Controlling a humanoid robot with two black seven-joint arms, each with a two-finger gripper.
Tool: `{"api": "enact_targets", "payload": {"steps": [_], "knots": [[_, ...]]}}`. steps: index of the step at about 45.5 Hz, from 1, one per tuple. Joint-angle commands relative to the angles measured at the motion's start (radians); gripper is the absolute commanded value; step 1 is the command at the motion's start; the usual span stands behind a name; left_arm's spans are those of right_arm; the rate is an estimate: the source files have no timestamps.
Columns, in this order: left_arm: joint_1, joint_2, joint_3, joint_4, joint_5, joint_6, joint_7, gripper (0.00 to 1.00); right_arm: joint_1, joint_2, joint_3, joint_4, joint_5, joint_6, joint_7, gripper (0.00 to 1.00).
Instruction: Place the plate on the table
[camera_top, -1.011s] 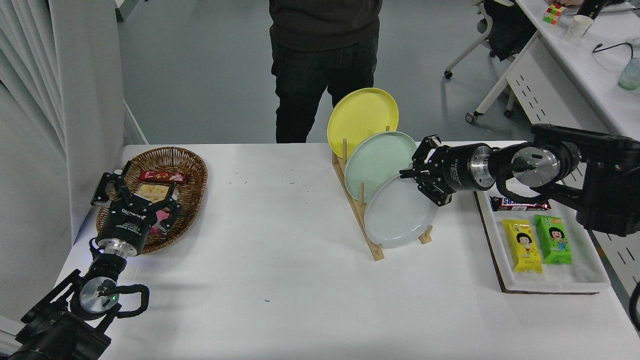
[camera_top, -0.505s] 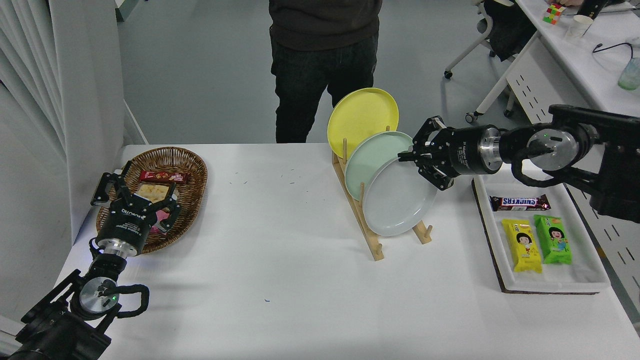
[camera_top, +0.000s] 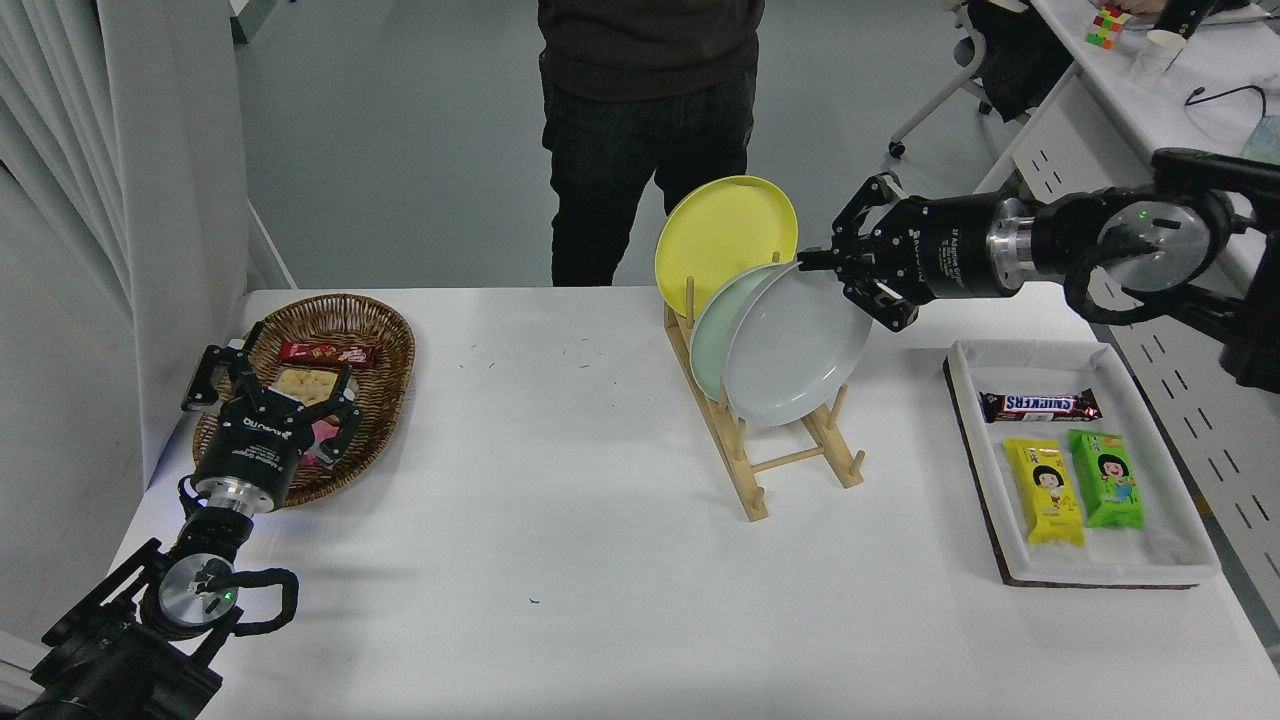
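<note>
The right gripper (camera_top: 835, 268) holds the grey plate (camera_top: 797, 345) by its top edge, with its fingers pinched shut on the rim. The plate is up in the air, tilted, above the front of the wooden rack (camera_top: 762, 455) and no longer down in its slot. So the lifting step looks nearly done.

Next, I think the plate must be carried away from the rack, turned flat, and put down softly on a bare part of the white table (camera_top: 560, 540). Only then should the fingers open.

Some things are close by. The green plate (camera_top: 715, 325) stands just behind the grey one, and the yellow plate (camera_top: 722, 235) stands behind that. The rack's pegs are right under the plate and could catch it. The white tray (camera_top: 1100, 565) with snack bars sits to the right.

The left gripper (camera_top: 268, 395) rests over a brown basket (camera_top: 385, 345) at the left, its fingers open. A person (camera_top: 645, 130) stands at the far side.
</note>
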Motion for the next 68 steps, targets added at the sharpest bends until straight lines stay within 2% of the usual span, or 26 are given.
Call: {"api": "enact_targets", "payload": {"steps": [1, 19, 35, 47, 55, 68], "knots": [[0.0, 0.0, 0.0, 0.0, 0.0, 0.0, 0.001, 0.98, 0.043, -0.007, -0.044, 0.012, 0.046, 0.008, 0.0, 0.0], [0.0, 0.0, 0.0, 0.0, 0.0, 0.0, -0.001, 0.98, 0.102, 0.002, -0.098, 0.045, 0.118, 0.003, -0.063, 0.0], [0.0, 0.0, 0.0, 0.0, 0.0, 0.0, 0.001, 0.98, 0.193, 0.082, -0.173, 0.045, 0.213, -0.035, -0.105, 0.0], [0.0, 0.0, 0.0, 0.0, 0.0, 0.0, -0.001, 0.98, 0.22, 0.146, -0.172, 0.045, 0.293, -0.146, -0.186, 0.0], [0.0, 0.0, 0.0, 0.0, 0.0, 0.0, -0.001, 0.98, 0.227, 0.157, -0.158, 0.044, 0.3, -0.159, -0.213, 0.0], [0.0, 0.0, 0.0, 0.0, 0.0, 0.0, -0.001, 0.98, 0.253, 0.162, -0.139, 0.044, 0.305, -0.159, -0.312, 0.0]]}}
